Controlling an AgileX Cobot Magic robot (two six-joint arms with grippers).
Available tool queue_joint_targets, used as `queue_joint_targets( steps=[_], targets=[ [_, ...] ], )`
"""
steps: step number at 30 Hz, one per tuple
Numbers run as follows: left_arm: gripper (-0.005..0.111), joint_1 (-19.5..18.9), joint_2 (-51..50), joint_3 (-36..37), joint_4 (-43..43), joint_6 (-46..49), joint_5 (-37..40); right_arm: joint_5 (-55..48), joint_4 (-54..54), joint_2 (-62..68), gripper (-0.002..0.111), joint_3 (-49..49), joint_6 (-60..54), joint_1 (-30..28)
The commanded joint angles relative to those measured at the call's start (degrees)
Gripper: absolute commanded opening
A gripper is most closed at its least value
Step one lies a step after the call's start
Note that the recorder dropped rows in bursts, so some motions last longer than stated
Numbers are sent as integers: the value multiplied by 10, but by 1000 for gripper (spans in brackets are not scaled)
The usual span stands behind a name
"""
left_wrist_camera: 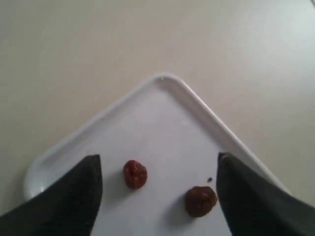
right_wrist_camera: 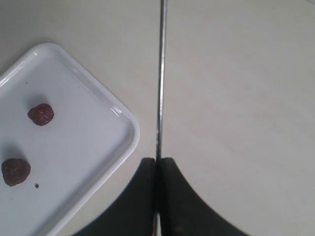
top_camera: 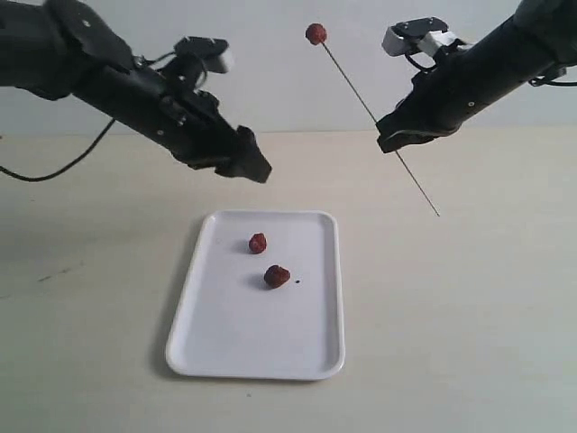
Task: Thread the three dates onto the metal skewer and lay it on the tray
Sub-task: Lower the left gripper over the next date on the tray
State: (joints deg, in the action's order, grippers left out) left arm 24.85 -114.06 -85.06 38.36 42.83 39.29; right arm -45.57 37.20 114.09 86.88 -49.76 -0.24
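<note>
My right gripper (top_camera: 393,142) is shut on the thin metal skewer (top_camera: 361,101), holding it slanted in the air at the right. One date (top_camera: 315,33) is threaded at the skewer's upper end. Two more dates (top_camera: 258,243) (top_camera: 277,276) lie on the white tray (top_camera: 207,352) in the middle of the table. My left gripper (top_camera: 255,169) hangs open above the tray's far left corner, empty. In the left wrist view the two dates (left_wrist_camera: 135,174) (left_wrist_camera: 200,200) lie between its fingers (left_wrist_camera: 78,191), well below them. The right wrist view shows the skewer (right_wrist_camera: 160,83) running out from my shut fingers (right_wrist_camera: 142,182), beside the tray (right_wrist_camera: 129,147).
A tiny black speck (top_camera: 297,281) sits on the tray beside the nearer date. The beige table (top_camera: 469,325) spreads around the tray. A black cable (top_camera: 63,167) hangs from the left arm at the far left.
</note>
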Motion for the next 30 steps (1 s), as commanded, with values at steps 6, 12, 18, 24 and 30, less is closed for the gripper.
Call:
queue_joint_targets(
  steps=[6, 12, 18, 24, 30],
  targets=[
    [65, 109, -53, -4, -299, -402, -19, -15, 17, -3, 0, 4, 4, -2],
    [65, 132, -61, -4, -327, -501, -13, -16, 32, -3, 0, 4, 4, -1],
    [65, 157, -79, -4, -327, -519, -10, -24, 32, -3, 0, 4, 2, -1],
    [65, 158, -100, -4, -333, -521, -12, -29, 32, -2, 0, 4, 2, -1],
    [65, 158, -110, -4, -333, -527, -14, -29, 32, -1, 0, 4, 0, -1]
  ],
)
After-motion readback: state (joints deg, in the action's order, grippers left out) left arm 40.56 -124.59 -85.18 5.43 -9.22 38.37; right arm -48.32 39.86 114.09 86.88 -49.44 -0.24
